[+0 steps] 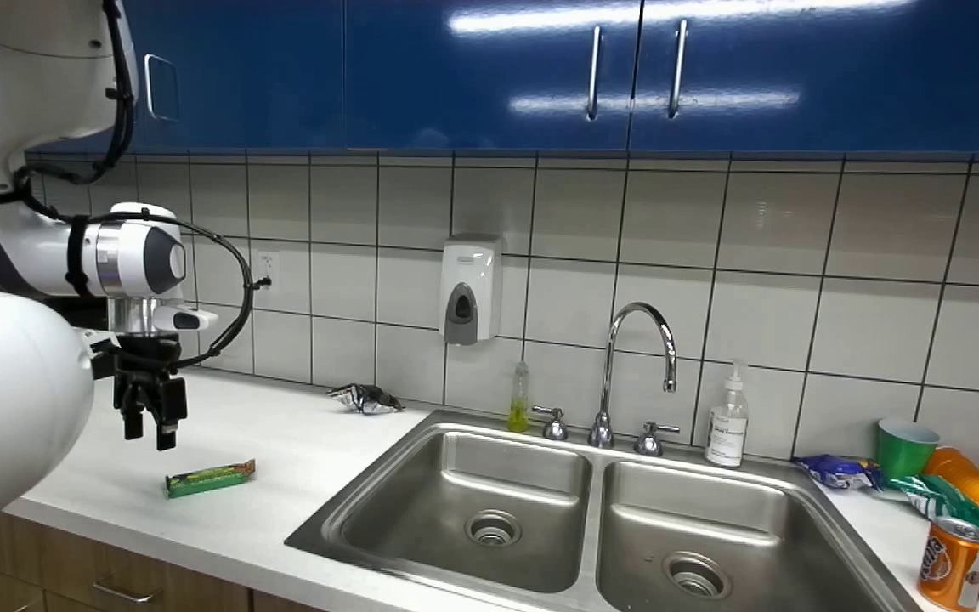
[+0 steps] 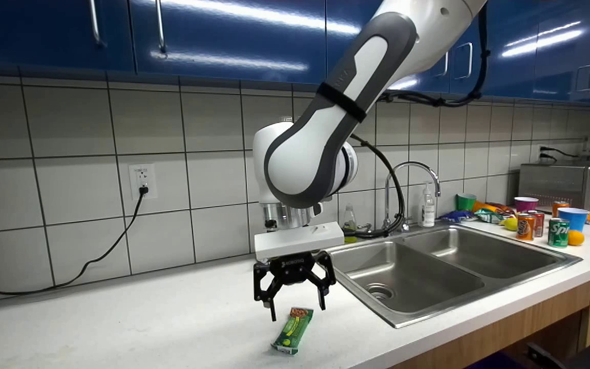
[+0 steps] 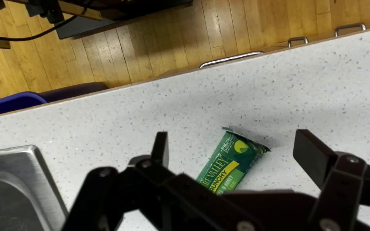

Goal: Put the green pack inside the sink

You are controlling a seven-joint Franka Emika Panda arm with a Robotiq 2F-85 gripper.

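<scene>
Lying below the spread fingers (image 3: 313, 157) is the green pack (image 3: 228, 163).

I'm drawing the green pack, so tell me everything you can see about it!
The green pack is a long, plastic-looking wrapper with yellow patches, lettering, a brownish end and a flat seam opposite. It looks unopened. It lies flat on the white counter, touching only that, clear of the sink, below the open gripper.
</scene>
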